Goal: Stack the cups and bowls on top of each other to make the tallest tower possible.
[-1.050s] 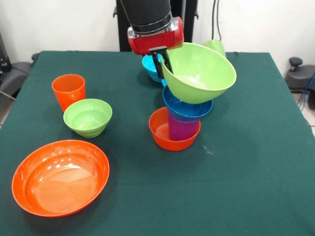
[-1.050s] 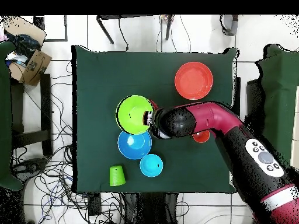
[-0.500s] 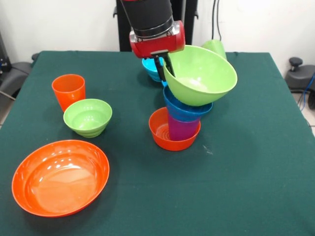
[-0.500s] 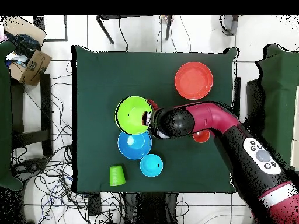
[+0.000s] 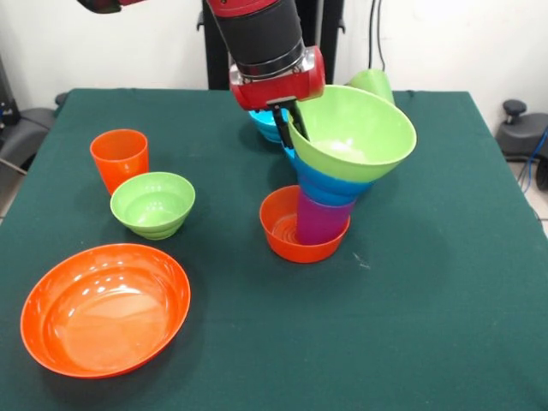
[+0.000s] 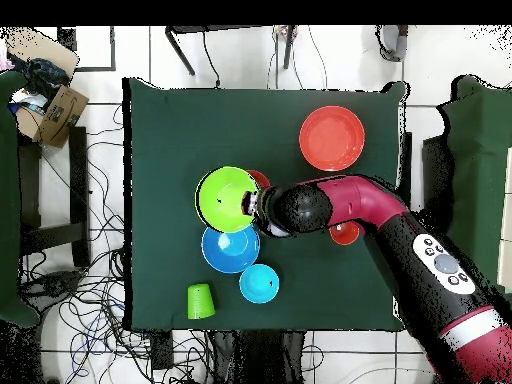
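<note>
The gripper (image 5: 288, 120) has its fingers clenched on the rim of the large lime green bowl (image 5: 355, 128), which sits tilted atop the tower (image 5: 327, 193): a dark blue bowl (image 5: 330, 182), a purple cup (image 5: 318, 220) and a small orange bowl (image 5: 287, 233), near the table's (image 5: 445, 282) middle. Loose: one orange cup (image 5: 119, 157), one small lime green bowl (image 5: 153, 203), one large orange bowl (image 5: 104, 308) and one light blue bowl (image 5: 262, 125) hidden partly behind the gripper. One lime green cup (image 6: 200, 300) lies by the table edge.
</note>
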Tool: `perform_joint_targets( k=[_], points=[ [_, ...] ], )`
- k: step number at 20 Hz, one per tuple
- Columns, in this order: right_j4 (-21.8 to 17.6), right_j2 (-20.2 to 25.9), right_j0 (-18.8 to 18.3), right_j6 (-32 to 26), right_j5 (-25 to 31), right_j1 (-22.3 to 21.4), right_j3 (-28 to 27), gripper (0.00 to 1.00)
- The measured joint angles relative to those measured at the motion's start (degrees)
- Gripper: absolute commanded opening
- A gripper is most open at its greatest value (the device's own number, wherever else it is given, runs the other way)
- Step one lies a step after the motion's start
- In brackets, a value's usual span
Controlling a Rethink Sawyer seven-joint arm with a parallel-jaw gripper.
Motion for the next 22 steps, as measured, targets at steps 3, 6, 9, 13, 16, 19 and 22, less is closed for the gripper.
perform_joint_targets(
  k=[3, 6, 9, 13, 16, 19, 22],
  points=[
    [-0.01, -0.07, 0.01, 0.0, 0.0, -0.01, -0.54, 0.0],
    [-0.07, -0.13, 0.01, 0.0, 0.0, -0.01, -1.36, 0.0],
    [-0.21, -0.19, -0.01, 0.0, 0.0, 0.01, -2.32, 0.0],
    [-0.25, -0.25, -0.02, 0.0, 0.0, 0.16, -3.45, 0.0],
    [-0.25, -0.27, -0.02, 0.0, 0.01, 0.36, -4.0, 0.0],
    [-0.24, -0.29, -0.02, 0.0, 0.0, 0.73, -4.74, 0.0],
    [-0.23, -0.29, -0.02, 0.0, 0.0, 1.14, -5.38, 0.0]
  ],
)
